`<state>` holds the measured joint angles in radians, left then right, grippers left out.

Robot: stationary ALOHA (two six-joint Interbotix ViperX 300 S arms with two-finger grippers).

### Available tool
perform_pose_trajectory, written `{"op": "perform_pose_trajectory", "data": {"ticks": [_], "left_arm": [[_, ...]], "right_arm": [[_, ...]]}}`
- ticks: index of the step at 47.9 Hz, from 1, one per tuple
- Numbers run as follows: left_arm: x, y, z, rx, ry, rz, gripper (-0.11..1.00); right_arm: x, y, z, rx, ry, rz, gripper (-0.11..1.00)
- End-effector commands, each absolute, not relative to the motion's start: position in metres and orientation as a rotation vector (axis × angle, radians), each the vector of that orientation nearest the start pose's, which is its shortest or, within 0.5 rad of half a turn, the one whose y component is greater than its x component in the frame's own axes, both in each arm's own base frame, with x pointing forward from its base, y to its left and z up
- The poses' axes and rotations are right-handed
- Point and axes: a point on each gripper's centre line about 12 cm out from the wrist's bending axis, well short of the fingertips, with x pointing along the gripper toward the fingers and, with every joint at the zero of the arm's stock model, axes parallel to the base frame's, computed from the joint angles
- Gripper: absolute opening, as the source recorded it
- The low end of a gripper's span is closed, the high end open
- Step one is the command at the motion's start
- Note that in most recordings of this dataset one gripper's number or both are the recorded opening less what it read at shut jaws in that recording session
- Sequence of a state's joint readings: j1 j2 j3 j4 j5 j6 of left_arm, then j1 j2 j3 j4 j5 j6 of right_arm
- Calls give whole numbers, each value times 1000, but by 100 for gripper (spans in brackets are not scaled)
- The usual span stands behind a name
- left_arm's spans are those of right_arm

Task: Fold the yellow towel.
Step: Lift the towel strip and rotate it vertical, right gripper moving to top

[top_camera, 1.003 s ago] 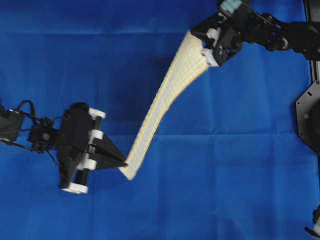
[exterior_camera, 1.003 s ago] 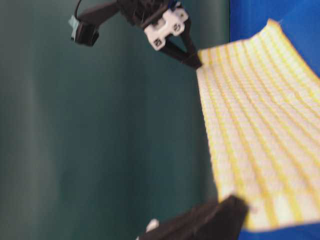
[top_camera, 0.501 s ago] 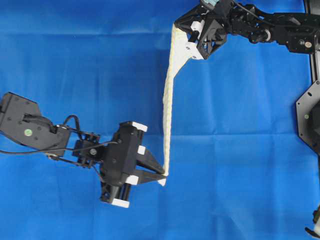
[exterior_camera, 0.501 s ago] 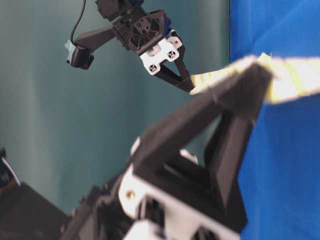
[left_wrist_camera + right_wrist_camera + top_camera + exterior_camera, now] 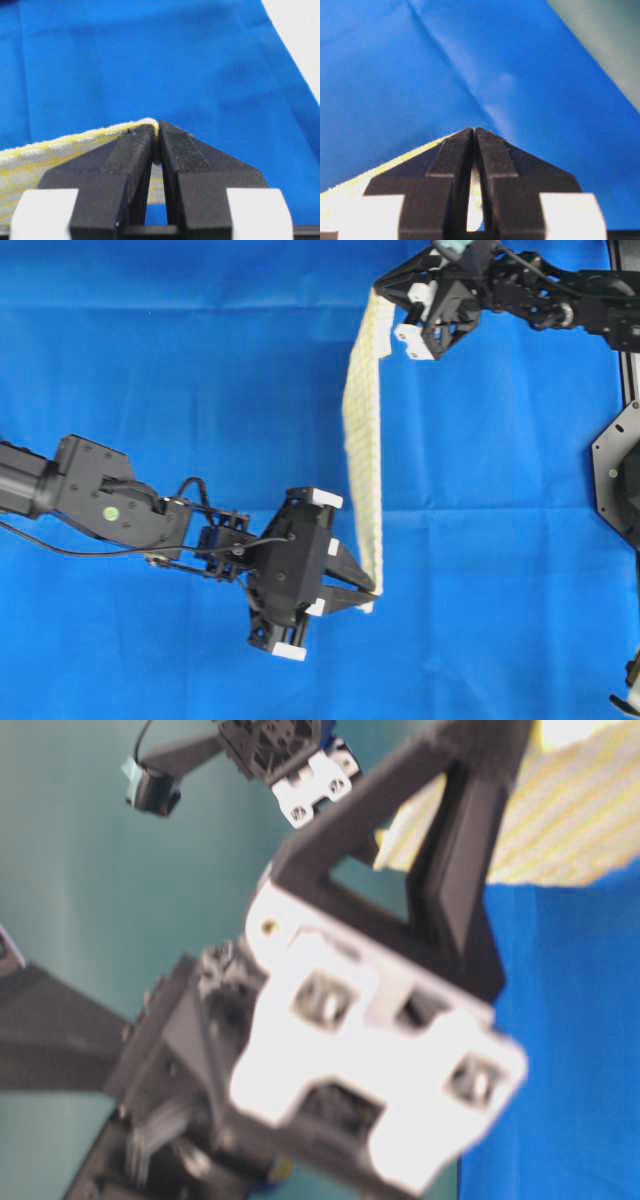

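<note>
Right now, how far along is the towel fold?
Done: both corners are pinched. The left gripper and right gripper are each shut on the yellow towel. In hand: the towel hangs stretched between them above the blue cloth. Left: laying it down folded and releasing; no fold is visible yet.

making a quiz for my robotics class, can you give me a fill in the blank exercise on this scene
1. The yellow towel is held up between ____ grippers.
2. The left gripper has its fingers ____ on a corner of the towel.
3. The cloth covering the table is plain ____.
4. In the overhead view the right gripper holds the towel's ____ end.

Missing words: two; shut; blue; top
</note>
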<state>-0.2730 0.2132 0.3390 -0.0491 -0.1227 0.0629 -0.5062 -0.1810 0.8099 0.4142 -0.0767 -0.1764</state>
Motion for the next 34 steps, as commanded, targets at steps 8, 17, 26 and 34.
{"op": "perform_pose_trajectory", "data": {"ticks": [8, 17, 26, 34], "left_arm": [[485, -143, 222, 109, 347, -290, 3], [485, -137, 208, 115, 374, -280, 3], [464, -132, 193, 105, 398, -276, 3], [436, -130, 184, 89, 376, -282, 3]], "right_arm": [[277, -182, 207, 360, 434, -646, 2], [283, -183, 204, 364, 467, -632, 2], [304, -191, 200, 365, 485, -617, 2], [337, -198, 191, 364, 512, -588, 2]]}}
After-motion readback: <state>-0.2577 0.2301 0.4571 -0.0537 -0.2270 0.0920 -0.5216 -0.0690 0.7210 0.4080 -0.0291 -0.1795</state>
